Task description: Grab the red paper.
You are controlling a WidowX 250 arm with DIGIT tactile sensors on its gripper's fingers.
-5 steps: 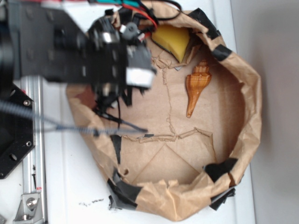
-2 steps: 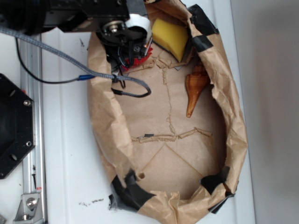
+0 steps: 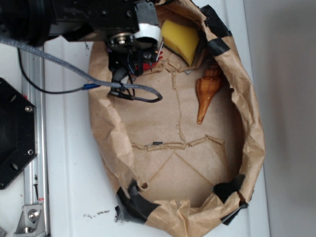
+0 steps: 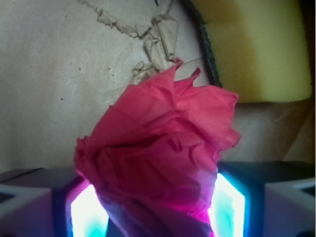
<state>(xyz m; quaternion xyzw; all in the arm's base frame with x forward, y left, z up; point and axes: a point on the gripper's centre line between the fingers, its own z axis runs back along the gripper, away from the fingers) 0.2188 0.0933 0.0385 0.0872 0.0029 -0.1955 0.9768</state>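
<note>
The red paper, a crumpled bright red tissue wad, fills the wrist view's centre and sits squeezed between my two glowing pads. My gripper is shut on it, both pads pressing its sides. From outside, my gripper points down into the top left corner of the brown paper bag. Only small slivers of the red paper show beneath it there. The bag's floor lies just behind the wad.
A yellow sponge wedge lies close to the right of the gripper, also seen in the wrist view. An orange spiral shell rests further right. A grey cable loops over the bag's left wall. A black mount stands at left.
The arm swung from the bag's left side up to its top left corner and came down over the red paper. Since then the bag's left wall has shifted outward and less red shows.
</note>
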